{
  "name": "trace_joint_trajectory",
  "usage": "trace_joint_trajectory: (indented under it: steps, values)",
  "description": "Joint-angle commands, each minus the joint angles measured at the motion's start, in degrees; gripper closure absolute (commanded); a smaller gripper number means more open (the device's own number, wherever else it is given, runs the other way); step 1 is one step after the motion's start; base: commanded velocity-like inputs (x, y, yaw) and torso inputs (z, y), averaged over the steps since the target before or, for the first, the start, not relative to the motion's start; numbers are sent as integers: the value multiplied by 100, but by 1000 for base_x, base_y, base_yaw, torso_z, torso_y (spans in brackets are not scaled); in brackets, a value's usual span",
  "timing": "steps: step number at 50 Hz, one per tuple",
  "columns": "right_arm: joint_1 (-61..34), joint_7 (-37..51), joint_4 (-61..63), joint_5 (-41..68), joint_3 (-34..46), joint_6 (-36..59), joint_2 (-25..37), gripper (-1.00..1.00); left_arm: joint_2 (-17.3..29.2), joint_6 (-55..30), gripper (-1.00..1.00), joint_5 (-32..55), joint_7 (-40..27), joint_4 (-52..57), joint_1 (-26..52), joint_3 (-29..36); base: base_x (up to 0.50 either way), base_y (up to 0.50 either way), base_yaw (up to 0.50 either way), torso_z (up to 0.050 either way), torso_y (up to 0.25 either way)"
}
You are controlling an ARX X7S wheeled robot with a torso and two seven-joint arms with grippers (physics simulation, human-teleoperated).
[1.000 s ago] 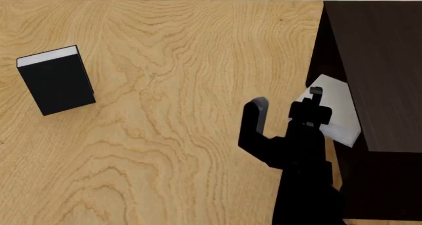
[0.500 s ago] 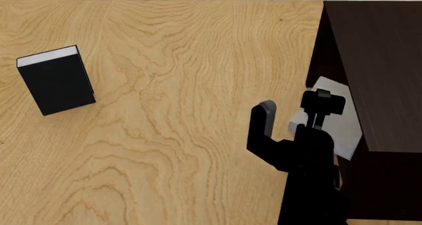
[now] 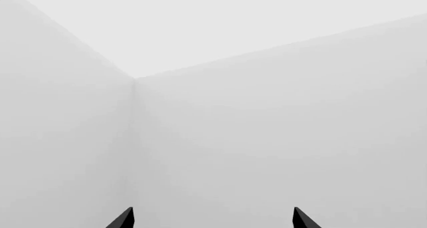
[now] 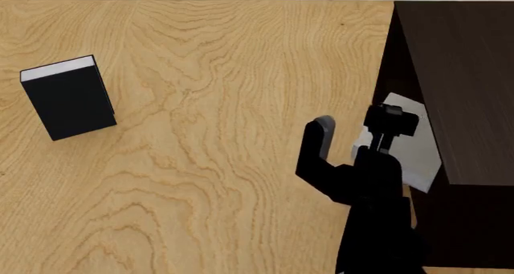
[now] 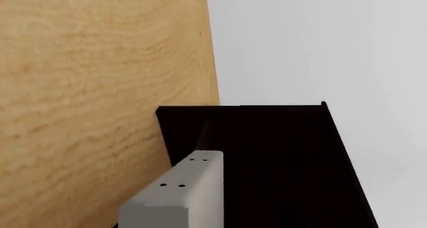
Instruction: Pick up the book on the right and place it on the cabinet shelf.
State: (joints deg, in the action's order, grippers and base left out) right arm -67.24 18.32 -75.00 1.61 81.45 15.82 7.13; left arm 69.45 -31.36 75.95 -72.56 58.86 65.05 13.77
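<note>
Two books are on the wooden table [image 4: 209,135], and the one that matters is the light grey book [image 4: 418,147], lying at the right with its far edge tucked in under the top of the dark cabinet [image 4: 466,75]. It seems to rest partly inside the cabinet's opening, though whether it sits flat on the cabinet shelf itself (the board is lost in shadow from above) cannot be told. The right gripper [image 4: 357,129] hangs directly over the book's near side with its jaws spread apart, one finger to each side of the grey book; nothing is pinched between them. The right wrist camera shows the light grey book in front of the dark opening, with tabletop beside it.

By my reading the placing step is at its close: the book is at the cabinet and the claw is not holding it. What comes next, I judge, is a clean pull back toward the robot without the far finger dragging the cover, plus a nudge deeper if the book is not fully seated.

Farther out, the black book [image 4: 68,99] stands well apart at the left, untouched. The left gripper [image 3: 212,219] shows only two dark tips set apart, facing blank grey walls.
</note>
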Motion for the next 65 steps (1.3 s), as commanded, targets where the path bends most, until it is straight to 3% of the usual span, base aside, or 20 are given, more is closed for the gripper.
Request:
trace_joint_trajectory:
  steps: [1, 40, 48, 58, 65]
  values:
    - [-59, 12, 1, -174, 19, -342, -161, -100, 62, 84, -100, -32, -9, 13, -73, -6, 0, 0, 0, 0, 0]
    - [-85, -112, 2, -152, 33, -1610, -691, -100, 355, 479, -100, -156, -78, 59, -391, 34, 0, 0, 0, 0, 0]
    - [-38, 83, 6, 375, -1, -1941, -712, -100, 423, 554, -100, -160, -81, 51, -393, 65, 0, 0, 0, 0, 0]
    - [264, 249, 3, 1685, -1770, -2432, -710, -100, 419, 553, -100, -153, -77, 34, -296, 142, 0, 0, 0, 0, 0]
    - [460, 128, 2, 1361, -3284, -2348, -697, -100, 501, 587, -100, -88, -103, 53, -257, 150, 0, 0, 0, 0, 0]
